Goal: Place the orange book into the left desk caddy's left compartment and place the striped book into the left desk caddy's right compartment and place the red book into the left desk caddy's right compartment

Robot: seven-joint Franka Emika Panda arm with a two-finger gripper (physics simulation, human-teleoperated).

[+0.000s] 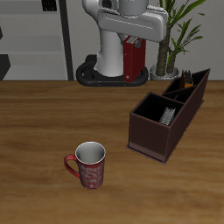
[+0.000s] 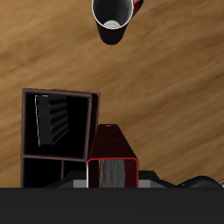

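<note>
Gripper (image 2: 112,178) clenched on red book (image 2: 114,156), held high above desk (image 1: 52,114). Book thin, stiff, light; grip across covers. Right compartment (image 1: 157,112) already holds striped book (image 2: 52,120).

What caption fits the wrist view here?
Tool holding the red book above the table, beside the left desk caddy with the striped book inside; mug beyond.

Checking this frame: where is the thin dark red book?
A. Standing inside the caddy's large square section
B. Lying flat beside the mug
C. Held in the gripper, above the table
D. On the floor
C: the thin dark red book sits clamped in the gripper, beside the long dark brown desk caddy, not inside it.
</note>
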